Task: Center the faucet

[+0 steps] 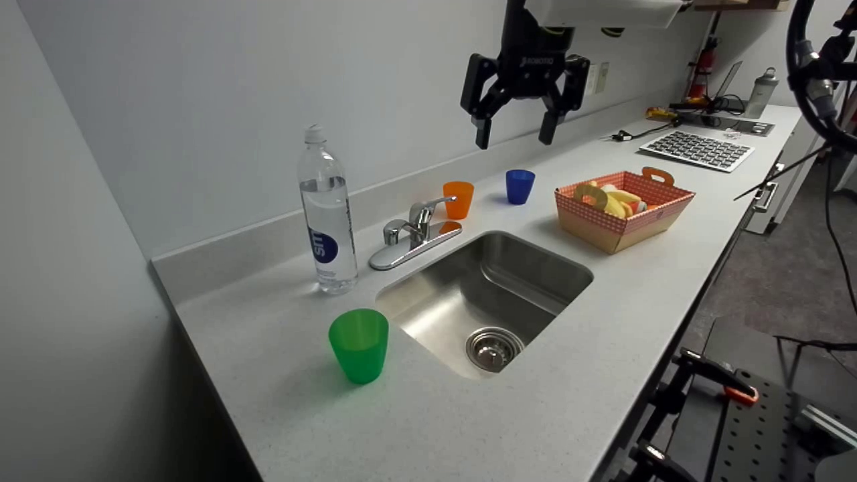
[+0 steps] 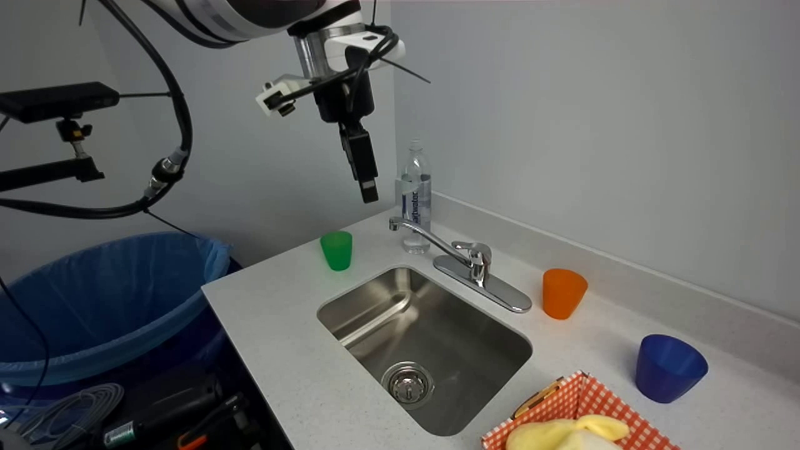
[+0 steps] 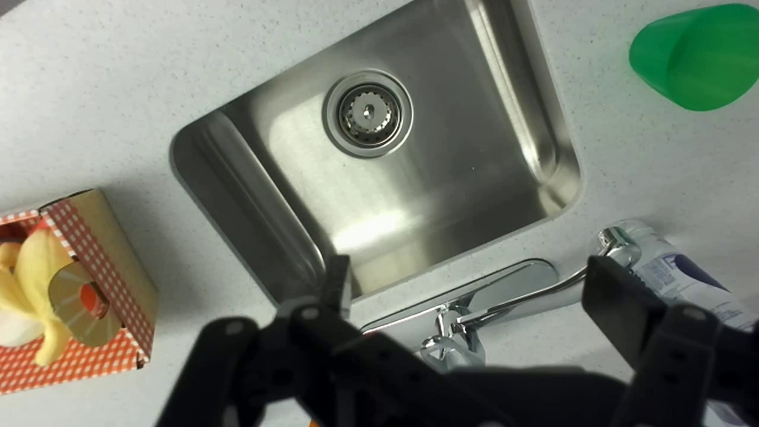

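The chrome faucet (image 1: 420, 221) stands behind the sink, with its flat base plate on the counter. It also shows in an exterior view (image 2: 480, 265) and in the wrist view (image 3: 510, 305). Its slim spout (image 2: 431, 237) is swung sideways, along the base plate toward the water bottle, and not out over the sink. My gripper (image 1: 515, 134) is open and empty in the air above the counter, apart from the faucet; it also shows in an exterior view (image 2: 369, 190). In the wrist view the jaws (image 3: 468, 279) frame the faucet, and one finger covers part of the spout near its tip.
A water bottle (image 2: 417, 200) stands close to the spout's tip. A green cup (image 1: 359, 346), an orange cup (image 2: 562, 294), a blue cup (image 2: 670, 369) and a checkered basket (image 1: 619, 211) stand round the steel sink (image 2: 425, 350). A wall rises behind the faucet.
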